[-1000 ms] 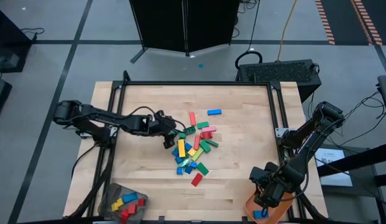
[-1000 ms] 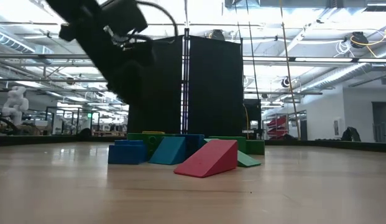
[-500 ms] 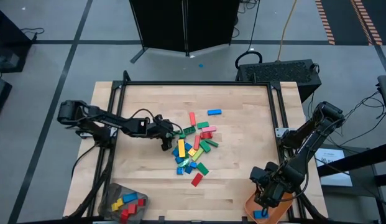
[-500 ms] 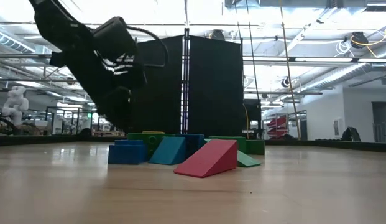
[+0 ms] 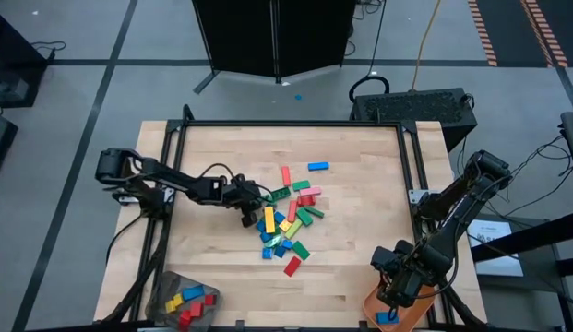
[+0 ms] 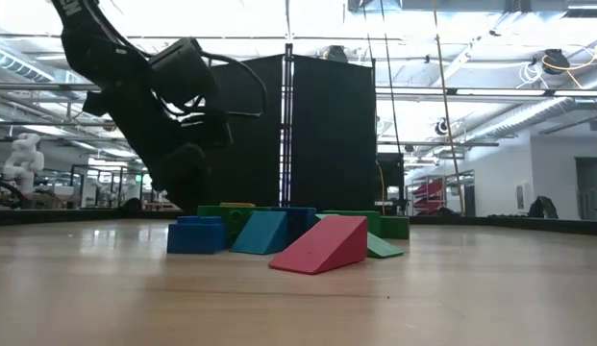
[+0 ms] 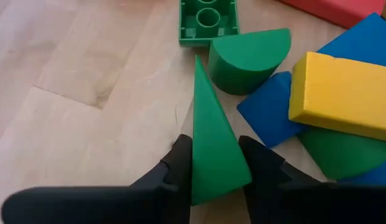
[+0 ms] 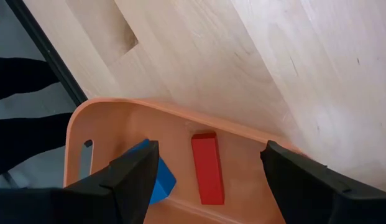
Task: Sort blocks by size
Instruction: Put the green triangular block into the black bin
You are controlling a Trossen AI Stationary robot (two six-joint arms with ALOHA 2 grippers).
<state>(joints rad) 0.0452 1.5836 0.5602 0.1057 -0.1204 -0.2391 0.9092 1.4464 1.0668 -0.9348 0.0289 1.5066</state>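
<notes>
The blocks (image 5: 286, 217) lie in a loose pile of red, blue, green, yellow and pink pieces at the table's middle. My left gripper (image 5: 248, 210) is down at the pile's left edge, shut on a green wedge block (image 7: 211, 149). Just beyond the wedge lie a green half-round block (image 7: 248, 59), a green studded brick (image 7: 208, 22) and a yellow block (image 7: 342, 93). My right gripper (image 8: 217, 180) hangs open over the orange tray (image 8: 118, 124) at the near right, touching nothing. A blue block (image 8: 156, 177) and a red block (image 8: 207, 168) lie in the tray. My left gripper pinches the green wedge block between its two fingers, one finger (image 7: 179, 163) on each side of its wider near end (image 7: 214, 174). The fingers slant down from the table's left side and lie along the wedge. The wedge rests on the table, its narrow end pointing into the pile.
A grey container (image 5: 183, 300) with red, yellow and blue blocks stands at the near left corner. A lone blue block (image 5: 318, 167) lies toward the far edge. Bare wood surrounds the pile. In the low view a red wedge (image 6: 322, 245) stands in front of the pile.
My left gripper has come down toward the table at the pile's left edge, tipping a little more downward. The pile and my right arm have stayed put.
</notes>
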